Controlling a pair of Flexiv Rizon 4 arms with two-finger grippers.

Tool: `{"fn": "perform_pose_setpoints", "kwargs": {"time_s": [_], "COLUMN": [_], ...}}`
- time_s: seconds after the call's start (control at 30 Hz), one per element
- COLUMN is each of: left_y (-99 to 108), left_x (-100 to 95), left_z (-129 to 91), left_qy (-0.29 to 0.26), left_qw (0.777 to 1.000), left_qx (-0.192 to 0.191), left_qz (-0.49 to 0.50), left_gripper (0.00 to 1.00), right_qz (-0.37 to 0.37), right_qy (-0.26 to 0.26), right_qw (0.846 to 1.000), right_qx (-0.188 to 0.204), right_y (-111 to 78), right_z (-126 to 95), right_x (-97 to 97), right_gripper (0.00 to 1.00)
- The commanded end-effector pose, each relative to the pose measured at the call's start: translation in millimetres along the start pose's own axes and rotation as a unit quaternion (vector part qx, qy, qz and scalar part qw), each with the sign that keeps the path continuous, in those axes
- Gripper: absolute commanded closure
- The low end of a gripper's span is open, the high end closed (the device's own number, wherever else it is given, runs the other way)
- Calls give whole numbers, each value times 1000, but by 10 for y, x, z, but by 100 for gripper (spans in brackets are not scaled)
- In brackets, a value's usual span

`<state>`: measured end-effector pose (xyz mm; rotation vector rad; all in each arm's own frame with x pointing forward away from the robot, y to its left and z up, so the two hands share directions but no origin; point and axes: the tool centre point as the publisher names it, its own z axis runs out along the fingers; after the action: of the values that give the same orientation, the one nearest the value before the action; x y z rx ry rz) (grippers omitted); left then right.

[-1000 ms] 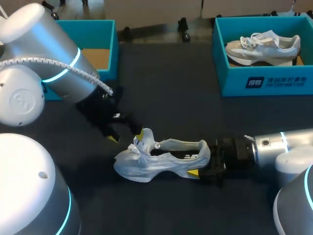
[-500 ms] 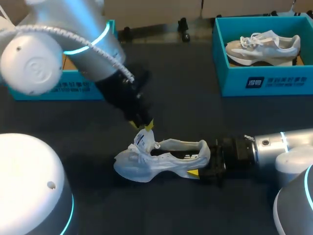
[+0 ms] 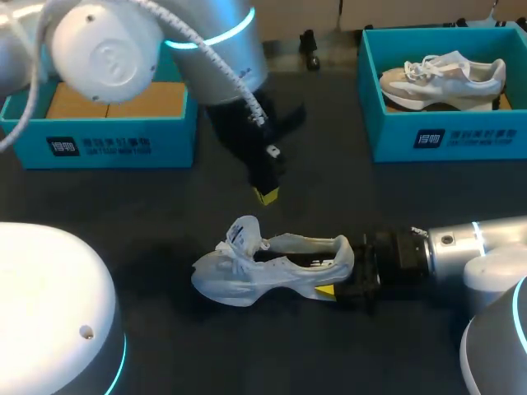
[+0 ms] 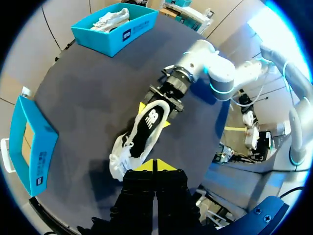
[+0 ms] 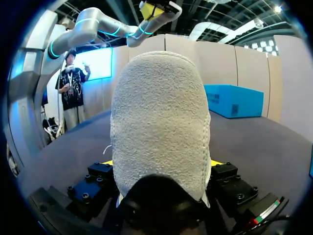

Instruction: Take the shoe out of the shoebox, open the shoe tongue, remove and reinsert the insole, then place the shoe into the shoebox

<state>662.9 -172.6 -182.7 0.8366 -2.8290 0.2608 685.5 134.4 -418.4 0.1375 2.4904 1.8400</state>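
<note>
As the left arm swings up and off, its left tool (image 3: 265,195) has let go of the tongue (image 3: 241,234) it was pinching half a second ago, and now hangs above the bench (image 3: 346,189), on the far side of the shoe (image 3: 268,267). Its yellow tips are pressed together with nothing between them; the left wrist view shows them meeting in a thin line, high over the shoe.

That pale shoe has not budged. It lies on its sole near the middle of the bench, toe towards the left arm's side, and its heel is clamped from both sides by the right tool (image 3: 339,273). From the right wrist view the heel fills the gap between those fingers.

So the tongue stands pulled up and forward, and I'd say the opening step is done. The mouth gapes, the dark insole (image 4: 146,128) is exposed from above, and the insole comes next.

As for writing: the shoebox (image 3: 115,146) at the left, holding only brown card, carries a dark label with white print on its front wall. The second box (image 3: 449,138) at the right bears the same kind of label and holds another shoe (image 3: 445,76). A white logo sits on the insole.
</note>
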Motion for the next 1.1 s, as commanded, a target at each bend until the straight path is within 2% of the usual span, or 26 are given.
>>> {"fn": "perform_pose_setpoints", "kwargs": {"time_s": [0.03,0.27,0.3,0.37,0.4,0.43,0.57,0.73,1.1], "left_y": [-87,-87,-87,-78,-78,-86,-90,-102,-130], "left_x": [57,57,85,128,130,127,104,90,93], "left_z": [-2,-2,16,8,9,33,140,298,349], "left_qy": [-9,-9,-34,0,-2,15,41,61,53], "left_qw": [997,997,996,988,986,979,956,919,916], "left_qx": [-78,-78,-78,-89,-79,-96,-91,-120,-126], "left_qz": [-2,-2,36,126,149,180,276,369,376], "left_gripper": [100,100,100,100,100,100,100,100,100], "right_qz": [0,0,0,0,0,0,0,0,0], "right_qy": [1,1,1,1,1,1,1,1,1], "right_qw": [1000,1000,1000,1000,1000,1000,1000,1000,1000], "right_qx": [3,3,3,3,3,3,3,3,3], "right_y": [14,14,14,14,14,14,14,14,14], "right_z": [8,8,8,8,8,8,8,8,8], "right_x": [-2,-2,-2,-2,-2,-2,-2,-2,-2], "right_gripper": [100,100,100,100,100,100,100,100,100]}}
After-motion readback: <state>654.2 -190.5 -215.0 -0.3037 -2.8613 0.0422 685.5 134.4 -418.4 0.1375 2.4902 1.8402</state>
